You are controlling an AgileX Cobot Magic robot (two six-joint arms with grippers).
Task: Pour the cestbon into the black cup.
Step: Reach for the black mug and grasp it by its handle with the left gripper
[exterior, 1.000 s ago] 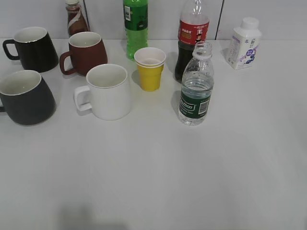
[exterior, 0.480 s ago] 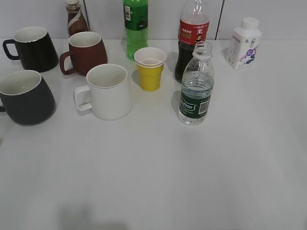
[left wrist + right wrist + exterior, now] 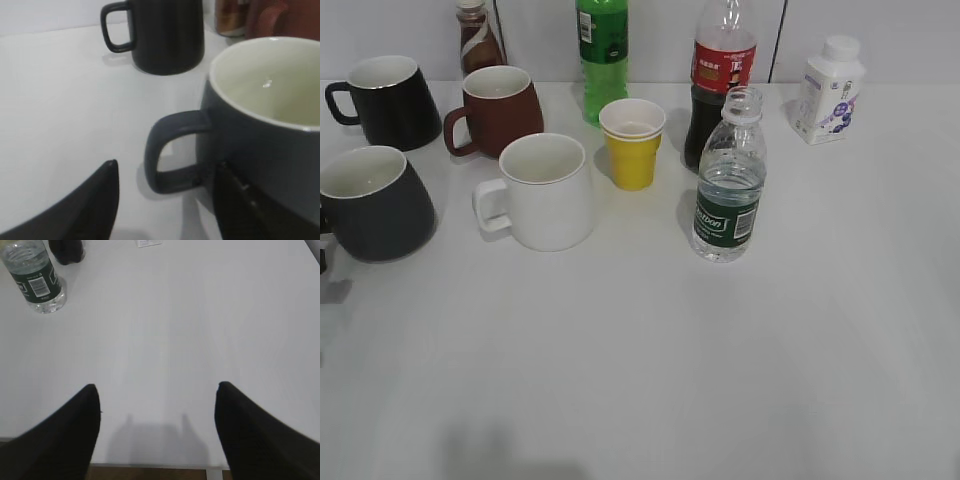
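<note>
The cestbon (image 3: pixel 728 190), a small clear bottle with a dark green label and no cap, stands upright right of centre. It also shows at the top left of the right wrist view (image 3: pixel 35 277). The black cup (image 3: pixel 375 205), a charcoal mug with a white inside, stands at the left edge. In the left wrist view the cup (image 3: pixel 265 145) is close up, and my left gripper (image 3: pixel 167 167) is open with the cup's handle between its fingers, not gripped. My right gripper (image 3: pixel 157 386) is open and empty over the table's front edge, well away from the bottle.
Behind the black cup stand a smaller black mug (image 3: pixel 388 100) and a reddish-brown mug (image 3: pixel 498 108). A white mug (image 3: pixel 542 190), yellow paper cup (image 3: pixel 633 143), green soda bottle (image 3: pixel 603 55), cola bottle (image 3: pixel 720 80) and white bottle (image 3: pixel 830 90) stand around the cestbon.
A dark sliver and a shadow have appeared at the left edge of the exterior view beside the black cup. The bottle and the cups have not moved.
</note>
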